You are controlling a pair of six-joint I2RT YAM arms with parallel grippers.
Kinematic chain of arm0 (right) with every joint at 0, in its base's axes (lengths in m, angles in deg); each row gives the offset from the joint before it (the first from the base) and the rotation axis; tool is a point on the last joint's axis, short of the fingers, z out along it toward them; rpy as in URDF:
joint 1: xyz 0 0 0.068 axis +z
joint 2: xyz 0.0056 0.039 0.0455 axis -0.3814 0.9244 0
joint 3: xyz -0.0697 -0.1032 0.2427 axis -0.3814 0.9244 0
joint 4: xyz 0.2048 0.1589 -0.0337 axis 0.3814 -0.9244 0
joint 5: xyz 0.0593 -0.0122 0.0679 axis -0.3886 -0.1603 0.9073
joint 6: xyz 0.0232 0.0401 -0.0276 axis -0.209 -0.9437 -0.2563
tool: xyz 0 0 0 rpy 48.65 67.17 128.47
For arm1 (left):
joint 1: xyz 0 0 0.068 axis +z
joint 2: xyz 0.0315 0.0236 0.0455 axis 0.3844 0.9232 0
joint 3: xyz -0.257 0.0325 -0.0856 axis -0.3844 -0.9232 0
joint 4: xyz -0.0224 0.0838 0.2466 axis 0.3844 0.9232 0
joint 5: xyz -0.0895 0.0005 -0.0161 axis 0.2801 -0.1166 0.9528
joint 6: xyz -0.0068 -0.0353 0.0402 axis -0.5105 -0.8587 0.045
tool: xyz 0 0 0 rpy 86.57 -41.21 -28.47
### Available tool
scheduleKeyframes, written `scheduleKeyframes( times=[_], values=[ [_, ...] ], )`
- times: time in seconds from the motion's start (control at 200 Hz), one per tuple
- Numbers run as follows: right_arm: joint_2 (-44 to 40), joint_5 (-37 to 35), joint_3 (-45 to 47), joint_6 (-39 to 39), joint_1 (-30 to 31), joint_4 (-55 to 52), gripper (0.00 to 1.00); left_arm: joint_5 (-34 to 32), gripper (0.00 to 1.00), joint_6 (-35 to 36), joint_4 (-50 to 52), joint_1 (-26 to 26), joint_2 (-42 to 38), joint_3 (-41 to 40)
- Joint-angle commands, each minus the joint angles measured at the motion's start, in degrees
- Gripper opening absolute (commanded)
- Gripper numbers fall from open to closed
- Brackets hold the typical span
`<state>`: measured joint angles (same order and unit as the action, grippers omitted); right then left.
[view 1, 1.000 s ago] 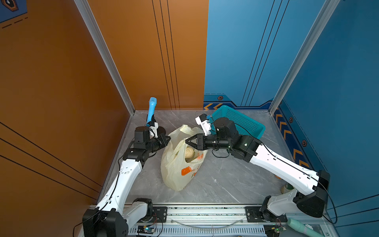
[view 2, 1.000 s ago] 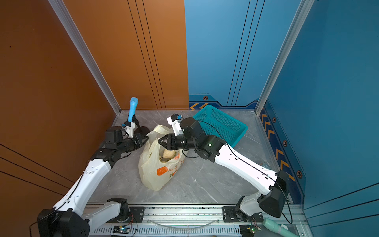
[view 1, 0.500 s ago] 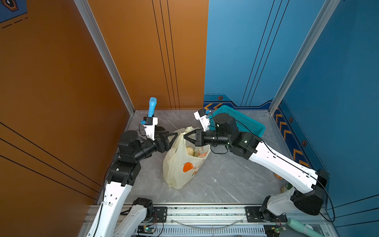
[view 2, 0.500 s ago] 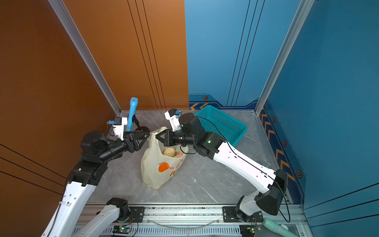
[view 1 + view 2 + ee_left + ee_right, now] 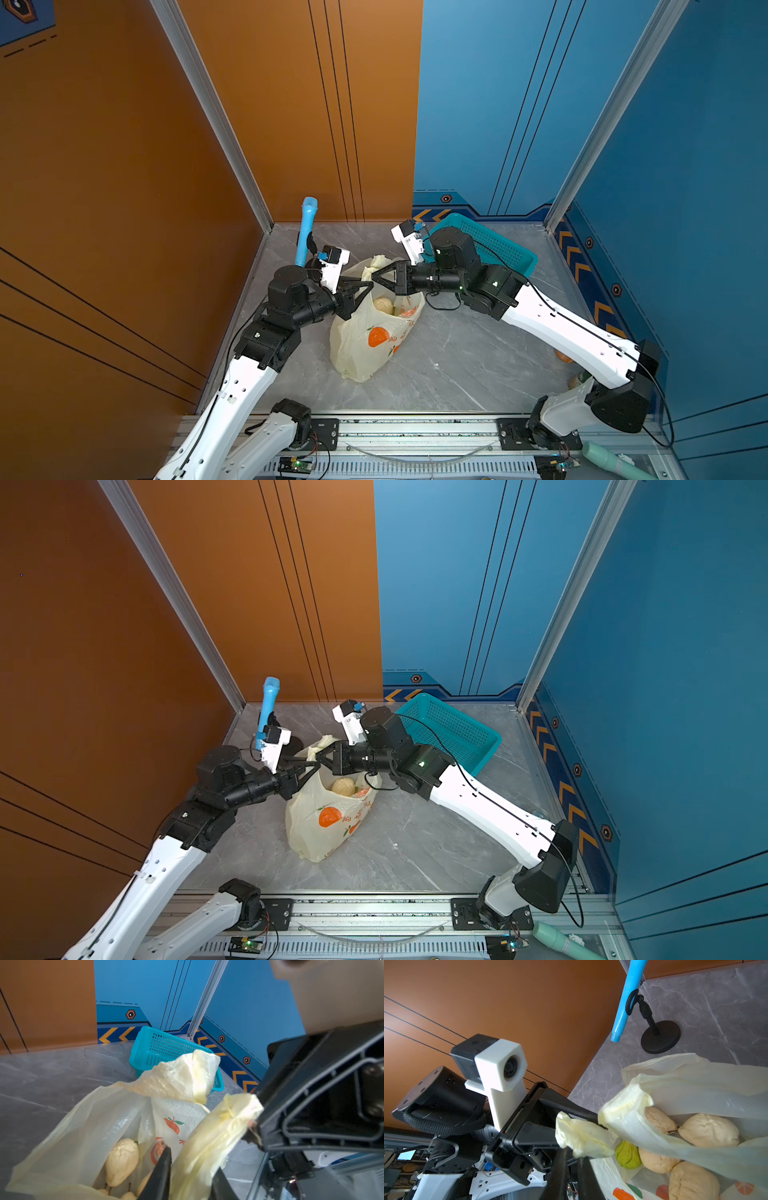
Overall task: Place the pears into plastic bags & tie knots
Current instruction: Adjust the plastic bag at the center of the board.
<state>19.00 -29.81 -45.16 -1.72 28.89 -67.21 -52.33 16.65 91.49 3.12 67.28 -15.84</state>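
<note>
Pears (image 5: 708, 1130), lumpy cream, perhaps five, in thin crinkled translucent yellow bag (image 5: 365, 353)

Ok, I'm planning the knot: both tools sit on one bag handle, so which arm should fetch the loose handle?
Probably right. The right tool pinches the end of the held strap, just beside the loose handle; the left tool straddles that strap lower down and could hold it alone.

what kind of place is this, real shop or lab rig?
Most likely a purpose-built robot test cell, not a shop: a left arm and right arm mounted on a metal rail, plain orange panels and blue panels boxing in a grey tabletop, with a bag of pears as the workpiece.
</note>
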Motion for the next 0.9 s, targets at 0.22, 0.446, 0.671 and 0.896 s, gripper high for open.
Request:
scheduleKeyframes(
  times=[0.22,0.446,0.671,0.896],
  values=[
    [-2.42,-13.26,-5.40,17.47,-4.04,-13.15,0.60,-2.82,0.02,2.22,0.96,0.13,-1.84,-0.35],
    [3.86,0.68,-11.94,21.83,-7.76,-15.82,0.60,-2.79,0.01,2.13,1.43,0.41,-2.17,-0.01],
    [9.64,6.74,-17.69,20.45,-8.24,-16.27,0.55,-3.85,0.00,2.04,2.17,0.42,-2.24,0.40],
    [14.06,11.62,-22.85,16.64,-8.65,-16.36,0.30,-4.35,0.00,2.00,2.37,0.42,-2.49,0.84]
  ],
)
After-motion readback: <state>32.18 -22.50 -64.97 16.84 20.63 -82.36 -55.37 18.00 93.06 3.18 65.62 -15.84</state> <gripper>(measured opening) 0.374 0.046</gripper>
